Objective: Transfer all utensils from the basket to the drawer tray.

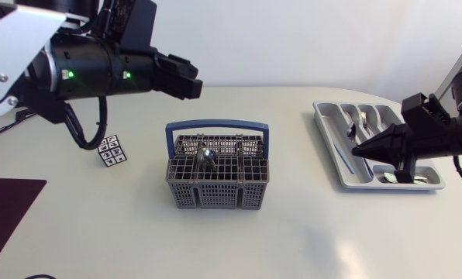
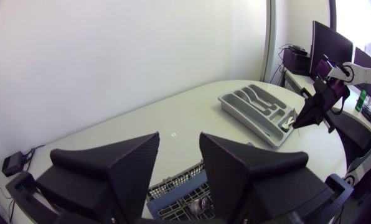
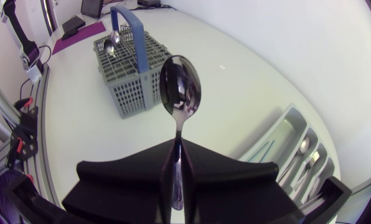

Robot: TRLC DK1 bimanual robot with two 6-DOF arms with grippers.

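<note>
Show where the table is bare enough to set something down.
Bare: between basket and tray, and the near strip before both. Crowded: the tray, with the right gripper holding a spoon at it. Left of basket: cube, mat.

The left arm [image 1: 91, 62] is black, with green lights and looped cables. The right hand [image 1: 356, 151] is a matte black wedge.

A: Where does your left arm [image 1: 91, 66] sit?
B: You'll see it come in from the left side, level, with its end effector [image 2: 179, 144] about half open and holding nothing.
A: And your right arm [image 1: 448, 128]?
B: It comes in from the right, end effector [image 3: 178, 146] pinched on a spoon [image 3: 180, 93] whose bowl juts out ahead
</note>
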